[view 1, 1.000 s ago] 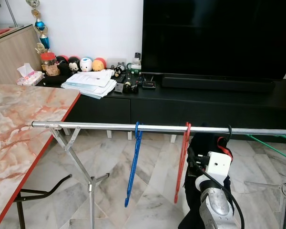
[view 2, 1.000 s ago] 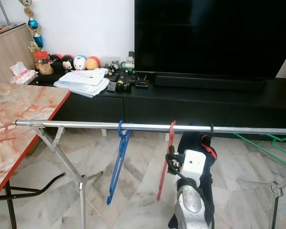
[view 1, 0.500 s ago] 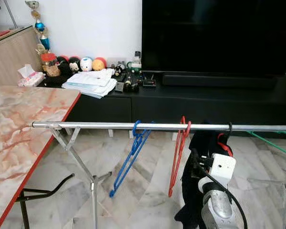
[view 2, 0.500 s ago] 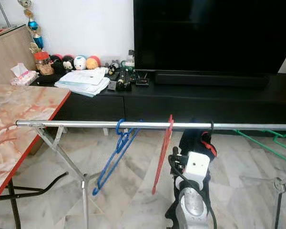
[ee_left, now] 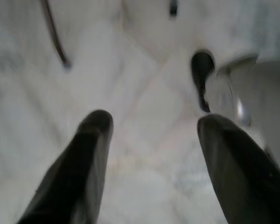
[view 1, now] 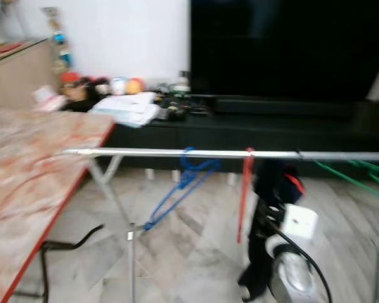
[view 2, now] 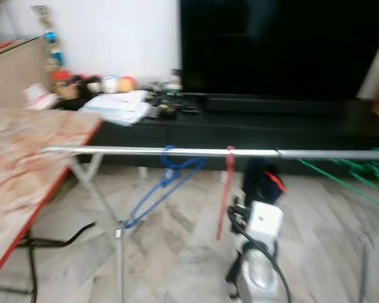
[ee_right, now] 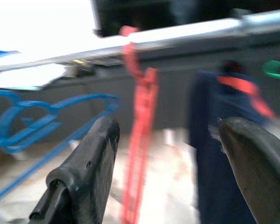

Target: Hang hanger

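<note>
A silver rail [view 1: 177, 153] runs across the blurred eye views. On it hang a blue hanger [view 1: 180, 189], swung out to the left, a red hanger [view 1: 245, 189] and a dark garment [view 1: 270, 189] on a hanger with a red part. Green hangers [view 1: 354, 177] hang at the far right. My right arm [view 1: 290, 265] rises below the garment. In the right wrist view my right gripper [ee_right: 165, 154] is open and empty, facing the red hanger [ee_right: 140, 135] and the garment [ee_right: 224, 140]. My left gripper [ee_left: 151, 126] is open over the marble floor.
A marble-topped table with a red edge [view 1: 31, 183] stands at the left. Behind the rail are a black TV cabinet [view 1: 271, 129] with papers [view 1: 129, 108] and toys, and a large dark TV [view 1: 284, 47]. The rack's leg [view 1: 129, 252] stands on the tiled floor.
The whole picture has shifted and blurred, so the camera has moved. The blue hanger has swung further out to the left; the red hanger now hangs nearly straight down.
</note>
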Motion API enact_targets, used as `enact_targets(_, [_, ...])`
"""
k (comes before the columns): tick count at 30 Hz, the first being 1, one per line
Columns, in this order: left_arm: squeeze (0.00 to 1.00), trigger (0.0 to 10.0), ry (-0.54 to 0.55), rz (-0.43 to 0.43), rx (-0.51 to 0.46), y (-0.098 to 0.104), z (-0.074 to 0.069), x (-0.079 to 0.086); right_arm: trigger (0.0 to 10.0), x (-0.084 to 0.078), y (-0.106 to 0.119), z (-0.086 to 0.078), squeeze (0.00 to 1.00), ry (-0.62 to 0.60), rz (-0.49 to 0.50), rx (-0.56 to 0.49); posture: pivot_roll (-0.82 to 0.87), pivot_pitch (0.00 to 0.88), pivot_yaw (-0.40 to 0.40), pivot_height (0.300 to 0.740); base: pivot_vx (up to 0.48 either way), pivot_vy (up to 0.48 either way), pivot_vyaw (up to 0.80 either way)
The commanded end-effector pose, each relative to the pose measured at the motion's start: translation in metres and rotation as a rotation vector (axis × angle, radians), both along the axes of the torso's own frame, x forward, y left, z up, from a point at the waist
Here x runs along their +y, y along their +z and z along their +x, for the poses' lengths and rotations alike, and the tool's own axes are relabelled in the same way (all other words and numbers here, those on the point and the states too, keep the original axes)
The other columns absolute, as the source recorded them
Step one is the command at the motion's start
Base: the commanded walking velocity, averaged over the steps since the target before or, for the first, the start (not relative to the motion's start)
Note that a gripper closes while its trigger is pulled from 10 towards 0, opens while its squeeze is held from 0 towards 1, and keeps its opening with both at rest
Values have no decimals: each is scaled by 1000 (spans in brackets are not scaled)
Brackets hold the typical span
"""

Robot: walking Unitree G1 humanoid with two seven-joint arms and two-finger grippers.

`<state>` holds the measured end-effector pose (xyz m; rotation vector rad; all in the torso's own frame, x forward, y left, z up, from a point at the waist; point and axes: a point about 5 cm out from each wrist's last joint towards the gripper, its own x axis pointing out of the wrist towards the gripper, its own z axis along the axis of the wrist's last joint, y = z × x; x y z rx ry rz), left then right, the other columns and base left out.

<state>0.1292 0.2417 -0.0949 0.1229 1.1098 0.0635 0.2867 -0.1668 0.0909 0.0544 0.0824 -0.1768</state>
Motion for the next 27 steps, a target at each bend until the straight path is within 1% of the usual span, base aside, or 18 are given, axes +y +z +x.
enact_targets(1, [0, 10000, -4, -2, 52, -4, -12, 2, 10000, -6, -5, -5, 0, -26, 6, 26, 11, 0, 46, 740, 0, 0, 0])
enact_targets(2, [0, 10000, -5, 0, 53, -4, -12, 2, 10000, -10, -6, -6, 0, -38, 1, 33, 11, 0, 45, 740, 0, 0, 0])
enact_targets(3, [0, 10000, -5, 0, 53, -4, -12, 2, 10000, -10, -6, -6, 0, -38, 1, 33, 11, 0, 45, 740, 0, 0, 0])
enact_targets(5, [0, 10000, 3, -1, 50, -4, -12, 2, 10000, -23, -8, -6, 0, -73, -14, 46, 13, 0, 45, 740, 0, 0, 0])
enact_targets(6, [0, 10000, 3, -1, 50, -4, -12, 2, 10000, -23, -8, -6, 0, -73, -14, 46, 13, 0, 45, 740, 0, 0, 0])
enact_targets(7, [0, 10000, 4, -2, 48, -4, -11, 2, 10000, -32, -12, -6, 0, -88, -25, 55, 12, 0, 47, 740, 0, 0, 0])
enact_targets(8, [0, 10000, 6, -2, 47, -3, -11, 2, 10000, -42, -20, -8, 0, -104, -22, 91, 11, 0, 49, 740, 0, 0, 0])
enact_targets(11, [0, 10000, 7, -2, 46, -3, -11, 2, 10000, -55, -32, -11, 0, -134, -7, 136, 11, 0, 49, 740, 0, 0, 0])
enact_targets(12, [0, 10000, 7, -2, 43, -3, -10, 1, 10000, -67, -48, -17, 0, -160, 5, 200, 11, 0, 50, 740, 0, 0, 0])
enact_targets(13, [0, 10000, 7, -2, 43, -3, -10, 1, 10000, -67, -48, -17, 0, -160, 5, 200, 11, 0, 50, 740, 0, 0, 0])
enact_targets(14, [0, 10000, 8, -4, 40, -3, -9, 1, 10000, -77, -65, -25, 0, -196, 21, 274, 15, 0, 50, 740, 0, 0, 0])
enact_targets(15, [0, 10000, 8, -4, 40, -3, -9, 1, 10000, -77, -65, -25, 0, -196, 21, 274, 15, 0, 50, 740, 0, 0, 0])
enact_targets(17, [0, 10000, 8, -5, 35, -3, -8, 0, 10000, -83, -89, -40, 0, -228, 55, 370, 28, 0, 50, 740, 0, 0, 0])
enact_targets(20, [0, 10000, 10, -7, 31, -3, -6, 0, 10000, -84, -103, -50, 0, -238, 64, 430, 28, 0, 54, 740, 0, 0, 0])
enact_targets(22, [0, 10000, 9, -7, 30, -3, -6, -2, 10000, -78, -122, -62, 0, -227, 96, 508, 22, 0, 60, 740, 0, 0, 0])
enact_targets(23, [0, 10000, 9, -8, 30, -3, -7, -2, 10000, -73, -135, -73, 0, -206, 104, 574, 15, 0, 65, 740, 0, 0, 0])
enact_targets(26, [0, 10000, 7, -10, 32, -4, -7, -4, 10000, -68, -150, -89, 0, -192, 112, 672, 11, 0, 69, 740, 0, 0, 0])
enact_targets(27, [0, 10000, 13, -13, 29, -4, -8, -5, 10000, -64, -159, -98, 0, -178, 115, 735, 12, 0, 65, 740, 0, 0, 0])
